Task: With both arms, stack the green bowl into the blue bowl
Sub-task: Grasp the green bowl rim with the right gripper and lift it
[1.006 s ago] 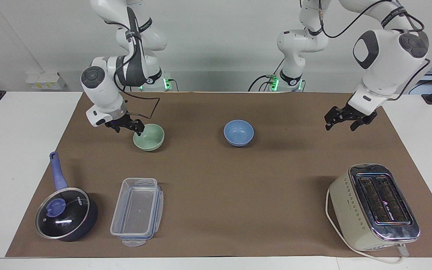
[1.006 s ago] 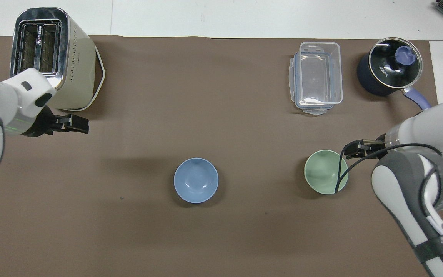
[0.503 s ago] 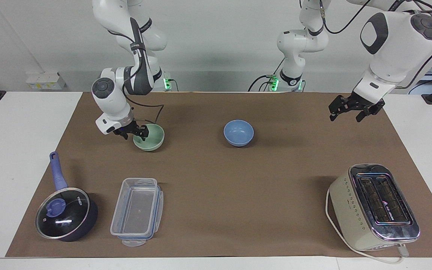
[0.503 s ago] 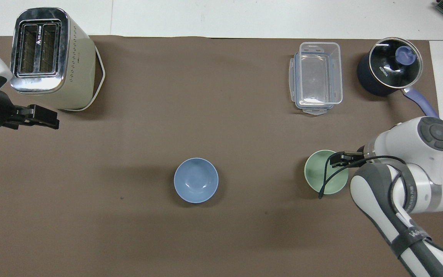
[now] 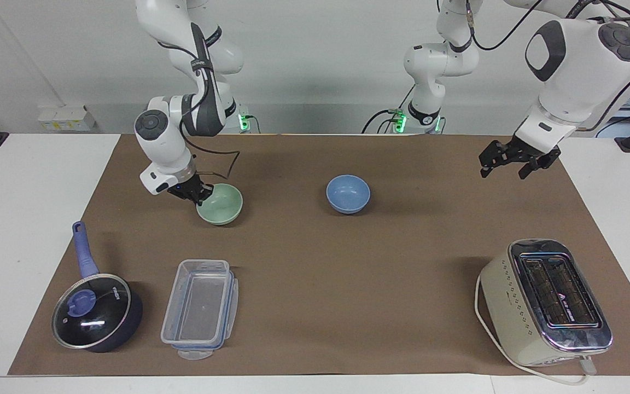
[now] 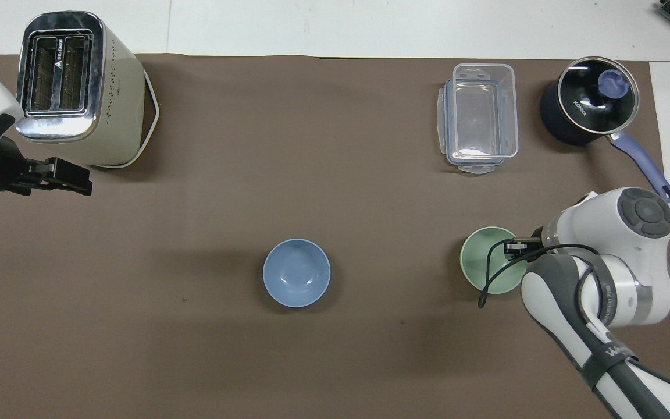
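Note:
The green bowl (image 5: 221, 204) stands on the brown mat toward the right arm's end of the table; it also shows in the overhead view (image 6: 486, 265). My right gripper (image 5: 200, 192) (image 6: 514, 247) is at the bowl's rim on the side toward the right arm's end, shut on the rim. The blue bowl (image 5: 348, 193) (image 6: 296, 272) stands empty at the middle of the mat, well apart from the green bowl. My left gripper (image 5: 503, 172) (image 6: 86, 185) waits open and empty in the air over the mat toward the left arm's end.
A cream toaster (image 5: 546, 302) (image 6: 76, 87) stands farther from the robots at the left arm's end. A clear plastic box (image 5: 200, 307) (image 6: 479, 117) and a dark lidded pan with a blue handle (image 5: 96, 313) (image 6: 590, 102) stand farther out at the right arm's end.
My right gripper came down onto the green bowl's rim and its fingers closed there; the bowl shifted slightly. My left gripper rose, then held still.

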### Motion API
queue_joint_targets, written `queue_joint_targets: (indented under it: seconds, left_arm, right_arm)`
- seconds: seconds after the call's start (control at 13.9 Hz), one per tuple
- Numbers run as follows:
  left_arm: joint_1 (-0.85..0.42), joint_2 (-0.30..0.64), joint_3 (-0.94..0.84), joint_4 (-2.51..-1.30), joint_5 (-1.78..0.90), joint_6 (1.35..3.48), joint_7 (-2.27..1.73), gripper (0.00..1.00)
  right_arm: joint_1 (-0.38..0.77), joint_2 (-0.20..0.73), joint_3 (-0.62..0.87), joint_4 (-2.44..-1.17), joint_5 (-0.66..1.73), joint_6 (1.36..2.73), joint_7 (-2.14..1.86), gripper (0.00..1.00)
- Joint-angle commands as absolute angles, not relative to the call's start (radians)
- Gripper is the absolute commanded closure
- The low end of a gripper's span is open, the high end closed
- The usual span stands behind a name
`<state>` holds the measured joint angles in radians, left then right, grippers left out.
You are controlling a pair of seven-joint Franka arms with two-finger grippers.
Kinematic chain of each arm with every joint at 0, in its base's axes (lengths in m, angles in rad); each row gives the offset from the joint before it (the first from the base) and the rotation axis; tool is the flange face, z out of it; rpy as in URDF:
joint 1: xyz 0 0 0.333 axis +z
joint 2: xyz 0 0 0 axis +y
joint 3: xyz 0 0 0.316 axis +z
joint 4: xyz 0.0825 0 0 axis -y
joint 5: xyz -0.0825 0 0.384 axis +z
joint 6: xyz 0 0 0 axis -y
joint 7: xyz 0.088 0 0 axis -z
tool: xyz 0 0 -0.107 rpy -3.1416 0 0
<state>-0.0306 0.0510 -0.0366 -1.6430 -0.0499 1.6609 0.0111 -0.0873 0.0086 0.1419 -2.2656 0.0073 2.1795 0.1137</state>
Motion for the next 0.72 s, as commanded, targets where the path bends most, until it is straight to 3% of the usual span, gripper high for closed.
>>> queue_joint_targets:
  seconds: [0.0, 0.43, 0.65]
  left_arm:
    - [-0.025, 0.061, -0.041, -1.617, -0.029, 1.638, 0.011, 0.0]
    - [-0.025, 0.063, -0.041, -1.617, -0.029, 1.638, 0.011, 0.0]
    - [-0.026, 0.061, -0.041, -1.617, -0.029, 1.638, 0.011, 0.0]
  right_arm:
    - [-0.005, -0.044, 0.149, -2.223, 0.113, 2.096, 0.109, 1.0]
    - [0.248, -0.037, 0.152, -2.158, 0.213, 2.137, 0.25, 1.0]
    - [0.398, 0.015, 0.152, -2.12, 0.255, 2.206, 0.423, 1.0]
